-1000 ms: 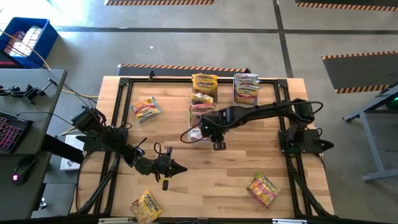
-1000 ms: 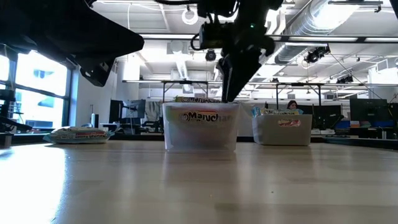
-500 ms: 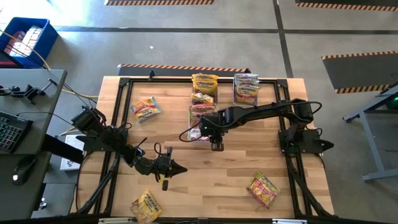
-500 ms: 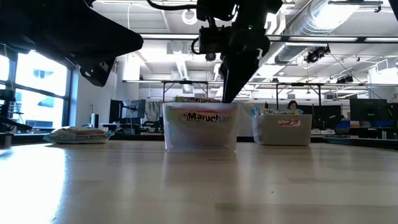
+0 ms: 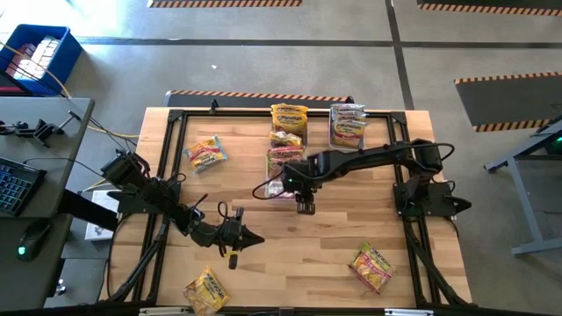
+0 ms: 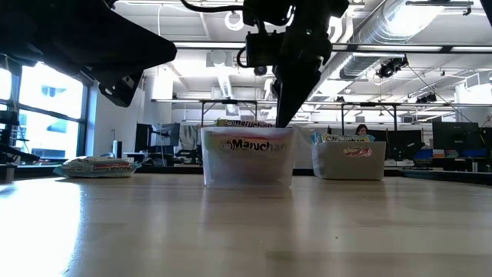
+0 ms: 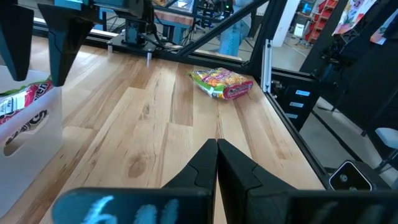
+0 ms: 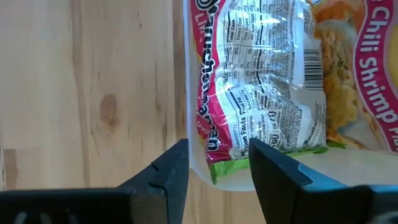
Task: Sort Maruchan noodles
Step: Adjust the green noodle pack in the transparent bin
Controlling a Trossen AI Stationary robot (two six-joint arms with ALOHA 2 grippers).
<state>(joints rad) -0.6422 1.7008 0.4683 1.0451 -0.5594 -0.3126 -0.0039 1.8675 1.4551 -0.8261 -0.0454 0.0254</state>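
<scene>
The right wrist view showed what lay under the right end effector (image 8: 214,177): its fingers stood spread over the wall of a clear bin (image 8: 198,168), pinching nothing, with a red-and-green packet (image 8: 261,93) lying label-up inside. From above, that bin (image 5: 277,186) sat mid-desk (image 5: 334,254). A second bin (image 5: 348,127) stood beyond it to the right, and loose yellow packets (image 5: 206,290) lay nearer the front edge. The left end effector (image 5: 250,238), fingers pressed together, hovered in front of the bin. The left wrist view showed a pink-and-green packet (image 7: 222,83) beside the frame.
</scene>
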